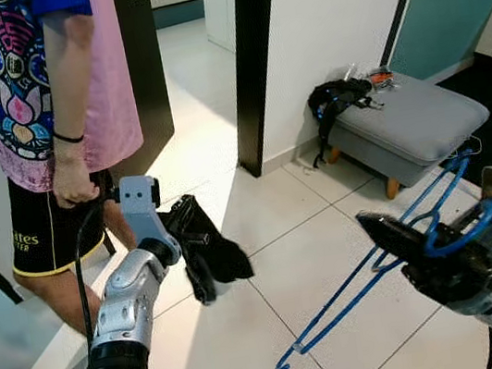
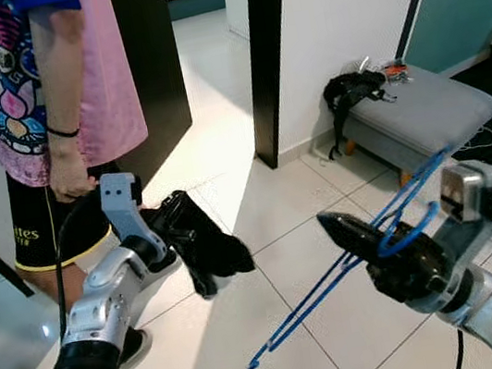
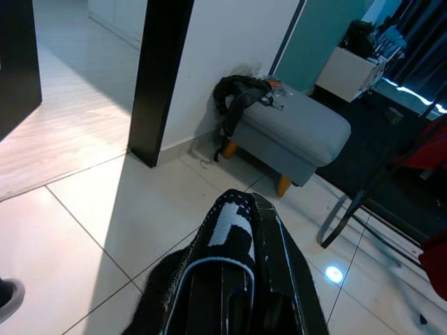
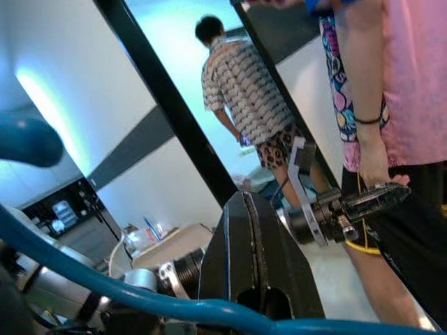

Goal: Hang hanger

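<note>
Right claw (image 2: pixel 342 230) was clenched on the blue hanger (image 2: pixel 337 284), held tilted above the tiled floor (image 1: pixel 251 333), one shoulder end lowest. Left claw (image 1: pixel 216 259) was raised nearby, fingers closed, grasping a black cloth.

A person (image 1: pixel 35 96) in a pink patterned shirt and black shorts stood at the left on the pale tiled floor (image 1: pixel 224 338), one arm hanging down with a dark band at the wrist and the fingers curled. Sunlight lay across the tiles. A black door frame (image 1: pixel 255 61) ran up beside a white wall (image 1: pixel 331 12). Against that wall sat a grey padded stool (image 1: pixel 414 120) on wooden legs, with a black bag (image 1: pixel 336 100) slumped over its near end, straps hanging, and some small items beside it. In the right wrist view a second person (image 4: pixel 241 91) in a patterned shirt stood farther back, facing away.
</note>
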Robot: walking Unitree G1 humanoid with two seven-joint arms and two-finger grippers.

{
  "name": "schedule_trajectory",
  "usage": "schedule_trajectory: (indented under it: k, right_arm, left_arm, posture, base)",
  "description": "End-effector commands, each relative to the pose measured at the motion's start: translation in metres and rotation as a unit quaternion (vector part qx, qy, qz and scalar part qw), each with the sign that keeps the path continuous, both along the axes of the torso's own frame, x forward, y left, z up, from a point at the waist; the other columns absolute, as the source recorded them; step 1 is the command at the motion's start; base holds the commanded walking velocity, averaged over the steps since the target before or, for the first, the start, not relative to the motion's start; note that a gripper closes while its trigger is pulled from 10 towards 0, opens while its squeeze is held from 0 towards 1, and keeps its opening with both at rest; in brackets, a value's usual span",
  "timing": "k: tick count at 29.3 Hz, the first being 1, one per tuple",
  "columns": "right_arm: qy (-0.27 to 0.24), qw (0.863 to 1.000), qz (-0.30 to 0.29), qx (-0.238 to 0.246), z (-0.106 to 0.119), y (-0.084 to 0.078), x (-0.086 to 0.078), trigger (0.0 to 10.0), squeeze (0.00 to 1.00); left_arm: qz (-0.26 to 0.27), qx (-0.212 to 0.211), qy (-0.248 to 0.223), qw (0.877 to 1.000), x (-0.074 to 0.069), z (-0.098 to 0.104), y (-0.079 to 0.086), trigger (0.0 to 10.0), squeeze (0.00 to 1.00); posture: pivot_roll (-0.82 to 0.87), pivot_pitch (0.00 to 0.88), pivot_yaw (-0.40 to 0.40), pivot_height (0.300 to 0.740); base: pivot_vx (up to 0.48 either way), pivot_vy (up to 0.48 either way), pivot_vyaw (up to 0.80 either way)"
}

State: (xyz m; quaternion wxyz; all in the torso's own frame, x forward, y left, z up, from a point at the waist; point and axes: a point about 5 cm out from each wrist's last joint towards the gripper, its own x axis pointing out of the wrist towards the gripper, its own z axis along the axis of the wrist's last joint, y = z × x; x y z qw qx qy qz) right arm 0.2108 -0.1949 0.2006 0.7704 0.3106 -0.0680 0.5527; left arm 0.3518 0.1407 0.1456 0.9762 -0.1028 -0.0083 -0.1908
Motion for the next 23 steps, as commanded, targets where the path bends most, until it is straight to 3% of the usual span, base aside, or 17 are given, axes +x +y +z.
schedule_trajectory:
  k: [1,8,9,10,11,12,13,20,23]
  right_arm:
    - [0.002,1.0,-0.005,-0.014,0.0,0.0,-0.001,10.0,0.0]
    - [-0.033,0.998,-0.044,0.029,0.022,-0.011,0.004,10.0,0.0]
    - [-0.045,0.995,-0.082,0.039,0.031,-0.015,0.011,10.0,0.0]
    - [-0.033,0.988,-0.151,0.009,0.03,-0.017,0.026,10.0,0.0]
    - [-0.033,0.988,-0.151,0.009,0.03,-0.017,0.026,10.0,0.0]
    - [0.001,0.973,-0.228,-0.028,0.02,-0.017,0.046,10.0,0.0]
    - [0.011,0.97,-0.241,-0.03,0.016,-0.017,0.051,10.0,0.0]
    - [0.014,0.971,-0.238,-0.003,0.014,-0.013,0.051,10.0,0.0]
    - [-0.001,0.981,-0.196,0.008,0.018,-0.002,0.046,10.0,0.0]
  left_arm:
    - [-0.01,-0.005,0.009,1.0,-0.002,-0.003,-0.005,10.0,0.0]
    - [-0.011,-0.008,0.011,1.0,-0.003,-0.003,-0.005,10.0,0.0]
    - [-0.011,-0.008,0.015,1.0,-0.003,-0.005,-0.004,10.0,0.0]
    - [-0.01,-0.006,0.021,1.0,-0.005,-0.008,-0.003,10.0,0.0]
    - [-0.01,-0.006,0.021,1.0,-0.005,-0.008,-0.003,10.0,0.0]
    - [-0.003,0.0,0.032,0.999,-0.008,-0.015,-0.002,10.0,0.0]
    - [0.0,0.001,0.037,0.999,-0.01,-0.018,-0.001,10.0,0.0]
    - [0.005,0.002,0.045,0.999,-0.013,-0.022,0.0,10.0,0.0]
    - [0.002,-0.004,0.045,0.999,-0.015,-0.022,-0.002,10.0,0.0]
  posture:
    - [0.03,0.113,-0.061,0.74]
    - [0.03,0.114,-0.059,0.74]
    - [0.02,0.113,-0.058,0.74]
    - [0.02,0.113,-0.058,0.74]
    - [0.02,0.113,-0.058,0.74]
    - [0.03,0.116,-0.064,0.74]
    - [0.03,0.117,-0.065,0.74]
    - [0.03,0.118,-0.067,0.74]
    - [0.03,0.117,-0.07,0.74]
  base:
    - [0.0,0.0,0.0]
    - [0.0,0.0,0.0]
    - [0.0,0.0,0.0]
    - [0.0,0.0,0.0]
    - [0.0,0.0,0.0]
    - [0.0,0.0,0.0]
    - [0.0,0.0,0.0]
    - [0.0,0.0,0.0]
    - [0.0,0.0,0.76]
